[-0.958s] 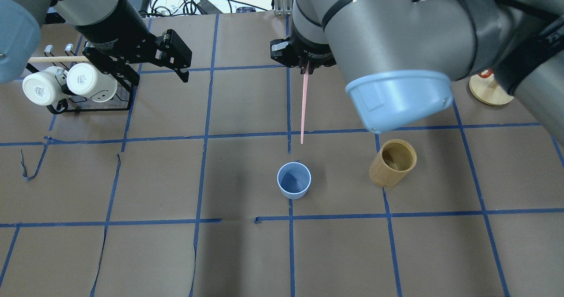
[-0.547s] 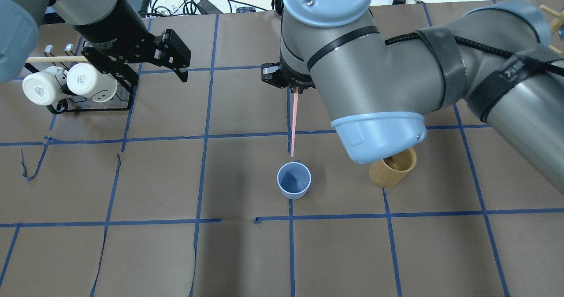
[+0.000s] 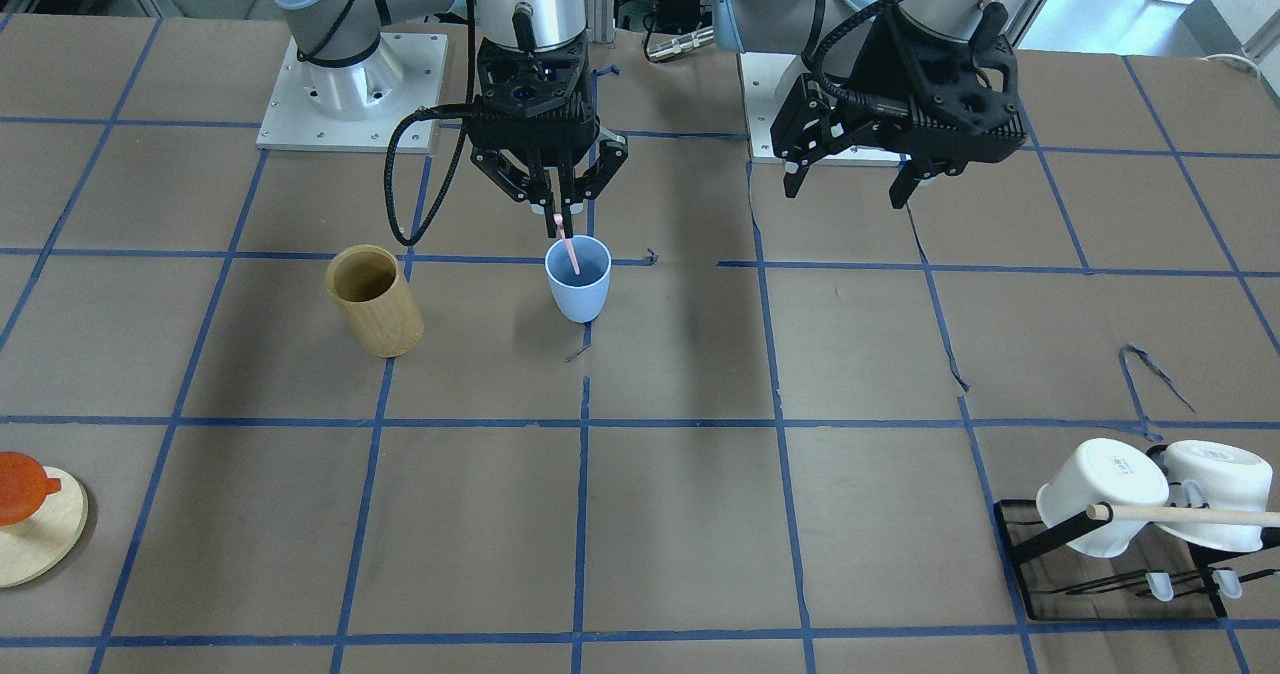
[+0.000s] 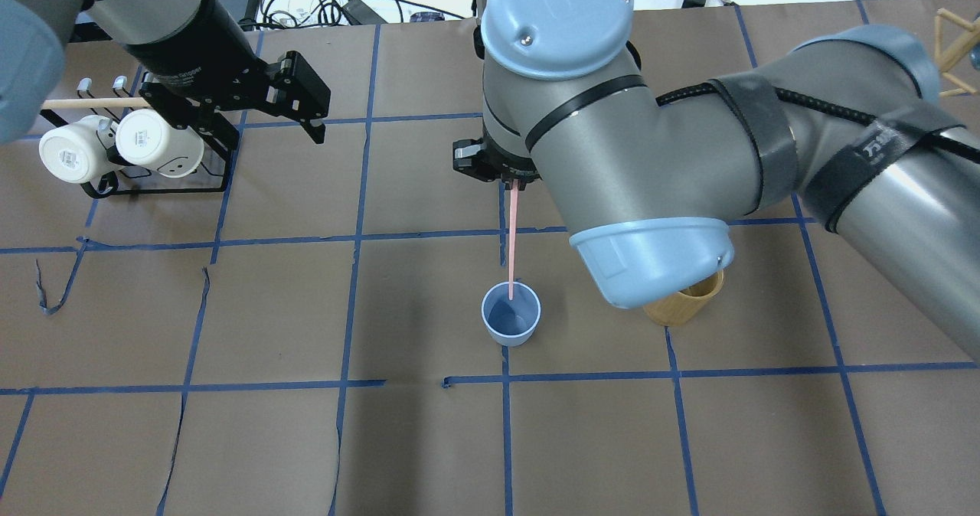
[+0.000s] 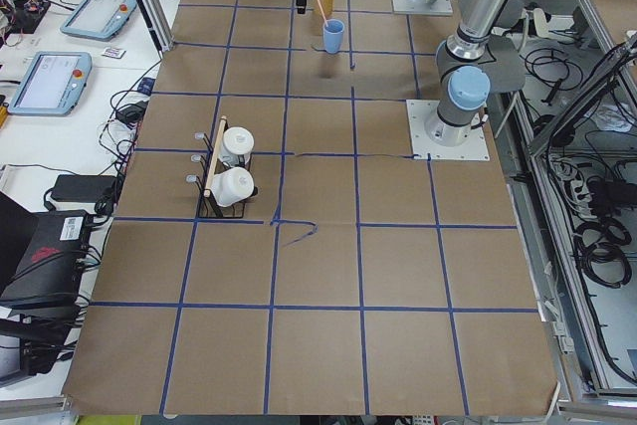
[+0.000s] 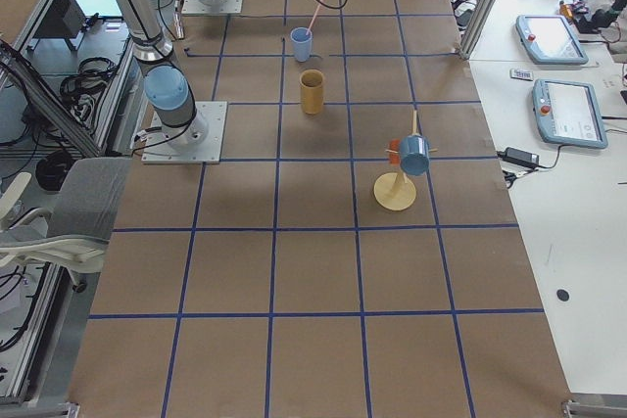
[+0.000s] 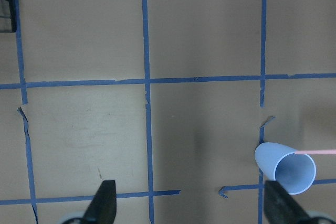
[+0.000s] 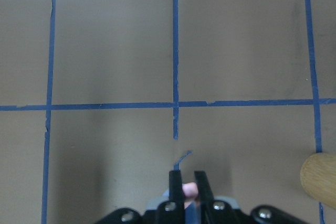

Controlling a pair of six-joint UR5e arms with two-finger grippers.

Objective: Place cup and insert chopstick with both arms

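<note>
The light blue cup (image 3: 578,289) stands upright on the brown table, and also shows in the overhead view (image 4: 511,324). My right gripper (image 3: 557,212) hangs just above it, shut on the top of a pale pink chopstick (image 3: 568,249). The chopstick (image 4: 511,240) is near upright and its lower tip is inside the cup's rim. The right wrist view shows the fingers (image 8: 176,179) pinching the pink stick (image 8: 189,188). My left gripper (image 3: 845,186) is open and empty, held above the table to the side. Its wrist view shows the cup (image 7: 286,167) at the lower right.
A tan bamboo cylinder (image 3: 375,301) stands beside the cup, partly under my right arm in the overhead view (image 4: 681,305). A black rack with two white mugs (image 3: 1140,514) and a wooden dowel (image 3: 1190,516) sits near my left arm. A round wooden stand (image 3: 30,529) is far right.
My right gripper has moved toward the cup with the chopstick. The stick's tip went from beyond the cup to inside its rim. The left arm has not moved.
</note>
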